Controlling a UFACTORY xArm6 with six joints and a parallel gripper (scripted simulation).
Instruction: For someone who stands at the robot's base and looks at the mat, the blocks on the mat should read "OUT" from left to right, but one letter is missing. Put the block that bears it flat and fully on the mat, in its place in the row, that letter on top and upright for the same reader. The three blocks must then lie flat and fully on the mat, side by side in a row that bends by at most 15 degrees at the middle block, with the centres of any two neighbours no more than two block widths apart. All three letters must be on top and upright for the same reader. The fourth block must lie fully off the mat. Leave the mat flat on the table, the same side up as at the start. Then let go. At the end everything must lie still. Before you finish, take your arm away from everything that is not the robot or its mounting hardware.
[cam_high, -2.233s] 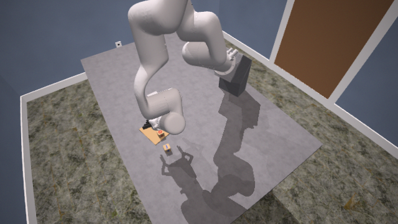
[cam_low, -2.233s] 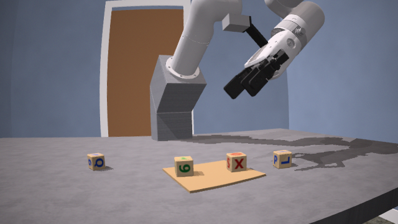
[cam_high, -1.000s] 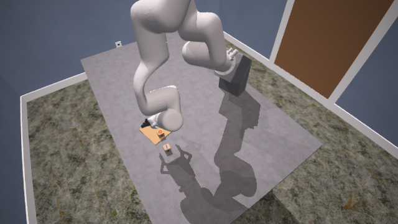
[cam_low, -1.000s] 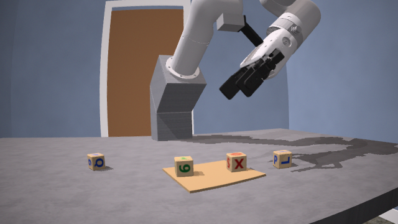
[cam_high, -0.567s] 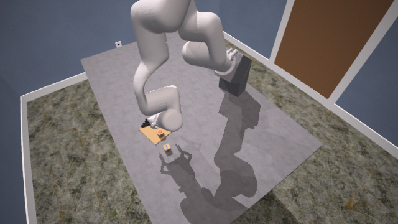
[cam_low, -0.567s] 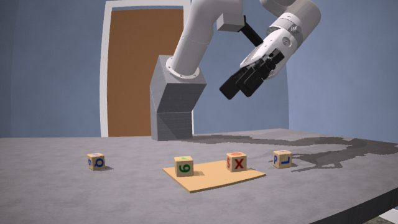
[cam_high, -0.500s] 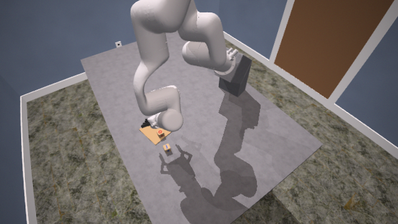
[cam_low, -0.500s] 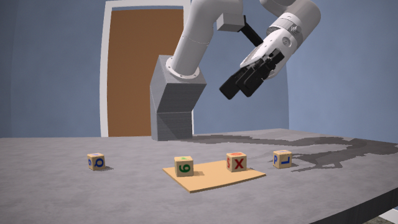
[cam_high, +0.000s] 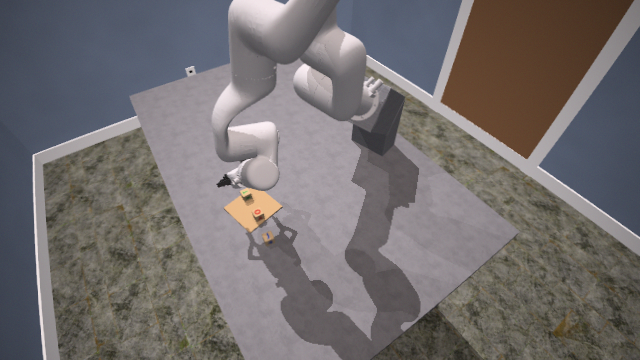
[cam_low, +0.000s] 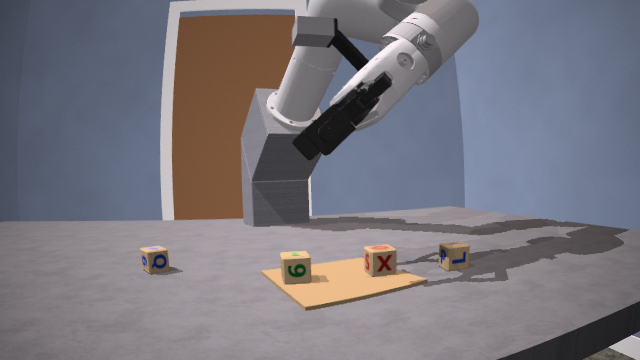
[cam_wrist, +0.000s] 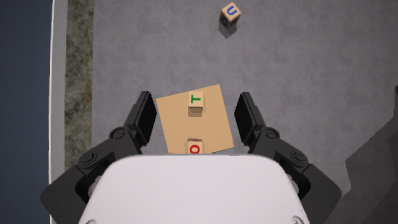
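A tan mat (cam_high: 237, 208) (cam_low: 340, 286) (cam_wrist: 172, 125) lies on the grey table. On it stand a block with a green T on top (cam_high: 245, 194) (cam_low: 295, 267) (cam_wrist: 196, 100) and a block with a red O on top (cam_high: 258, 213) (cam_low: 380, 260) (cam_wrist: 195, 147), with a gap between them. A block with a blue U on top (cam_wrist: 230, 12) (cam_low: 154, 259) lies off the mat, beyond the T block. A fourth block with blue letters (cam_high: 268, 237) (cam_low: 454, 256) lies off the mat near the O block. My gripper (cam_high: 221, 183) (cam_low: 307, 146) (cam_wrist: 195, 102) is open and empty, high above the mat.
The robot's grey pedestal (cam_high: 380, 125) (cam_low: 275, 185) stands at the back of the table. The table's front edge (cam_low: 575, 330) runs well away from the fourth block. A stone floor with a white border (cam_high: 75, 250) surrounds the table.
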